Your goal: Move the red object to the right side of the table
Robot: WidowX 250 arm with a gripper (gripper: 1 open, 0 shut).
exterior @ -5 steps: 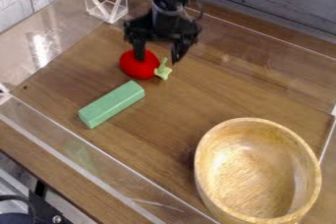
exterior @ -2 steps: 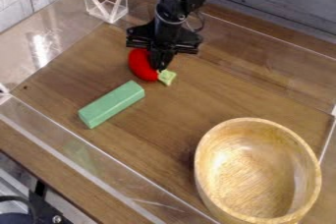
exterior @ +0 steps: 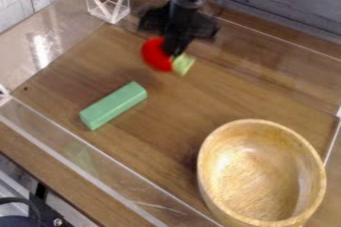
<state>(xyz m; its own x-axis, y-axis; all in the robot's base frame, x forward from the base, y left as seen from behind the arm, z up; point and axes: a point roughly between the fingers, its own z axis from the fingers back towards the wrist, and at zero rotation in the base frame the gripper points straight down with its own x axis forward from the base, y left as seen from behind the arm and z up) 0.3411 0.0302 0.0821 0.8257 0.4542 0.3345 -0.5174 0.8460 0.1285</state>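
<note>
One claw (exterior: 168, 36), one red fruit (exterior: 158, 54), one block (exterior: 115, 107) and one bowl (exterior: 261, 174) are over or on one table (exterior: 173, 136). Taking the bowl as landmark, the fruit is up and to the left of it in the view, and the block is too. The claw is narrow, closed on the fruit, which hangs just below it.

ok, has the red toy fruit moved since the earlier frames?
Yes, the red toy fruit has shifted away from the green block, toward the far wall.
</note>
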